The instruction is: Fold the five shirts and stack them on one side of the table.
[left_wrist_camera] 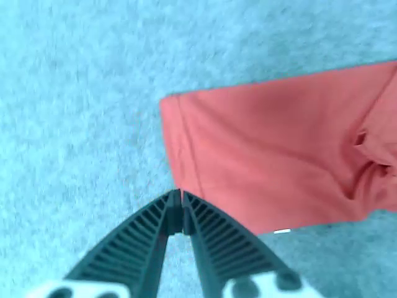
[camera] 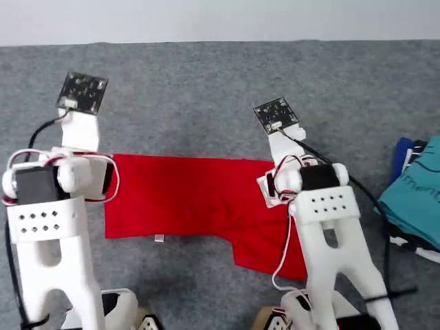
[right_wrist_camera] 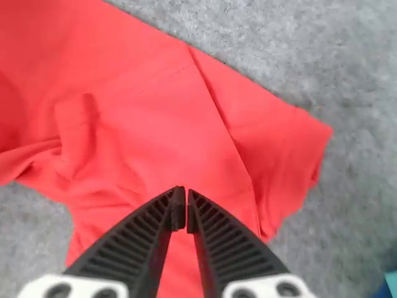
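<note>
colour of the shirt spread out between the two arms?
The shirt is plain red, with no pattern; the high view shows it best.

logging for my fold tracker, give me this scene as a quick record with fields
surface: grey table
red shirt: lies flat between the two arms, partly folded, one sleeve sticking out by the right arm
left claw: shut, tips at the shirt's hemmed edge
right claw: shut, over the shirt near the sleeve
pile of shirts: loose heap at the table's edge on the right arm's side, teal on top, blue and dark ones beneath
status: red shirt not yet on the pile
</note>
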`<control>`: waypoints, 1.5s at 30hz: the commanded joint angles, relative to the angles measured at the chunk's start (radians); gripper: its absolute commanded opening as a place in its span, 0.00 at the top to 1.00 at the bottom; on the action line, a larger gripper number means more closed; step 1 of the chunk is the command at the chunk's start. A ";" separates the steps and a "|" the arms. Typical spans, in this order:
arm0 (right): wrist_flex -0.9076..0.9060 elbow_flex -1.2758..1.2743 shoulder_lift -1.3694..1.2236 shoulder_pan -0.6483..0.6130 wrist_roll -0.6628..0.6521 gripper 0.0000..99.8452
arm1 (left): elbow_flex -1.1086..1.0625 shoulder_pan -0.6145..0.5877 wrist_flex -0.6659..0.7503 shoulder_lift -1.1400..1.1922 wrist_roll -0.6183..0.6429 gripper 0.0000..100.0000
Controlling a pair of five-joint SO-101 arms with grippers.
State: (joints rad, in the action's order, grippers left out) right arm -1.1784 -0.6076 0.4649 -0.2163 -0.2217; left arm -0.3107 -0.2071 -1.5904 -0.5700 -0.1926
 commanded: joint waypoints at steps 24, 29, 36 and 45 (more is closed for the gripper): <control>0.145 0.066 -0.503 0.237 -0.112 0.99 | -0.081 -0.095 0.098 -0.032 -0.043 0.99; 0.090 0.066 -0.404 0.124 -0.112 0.99 | -0.114 -0.048 0.098 -0.031 -0.048 0.99; -0.028 0.081 -0.166 0.005 -0.071 0.97 | -0.217 -0.008 0.100 -0.031 -0.120 0.99; -0.297 0.285 0.067 0.062 0.064 0.77 | -0.390 -0.006 0.127 -0.031 -0.236 0.85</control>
State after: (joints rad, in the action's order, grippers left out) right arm -1.4162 -0.4219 0.4588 -0.1872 -0.1803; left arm -0.6697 -0.2225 -1.4983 -0.5808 -0.3721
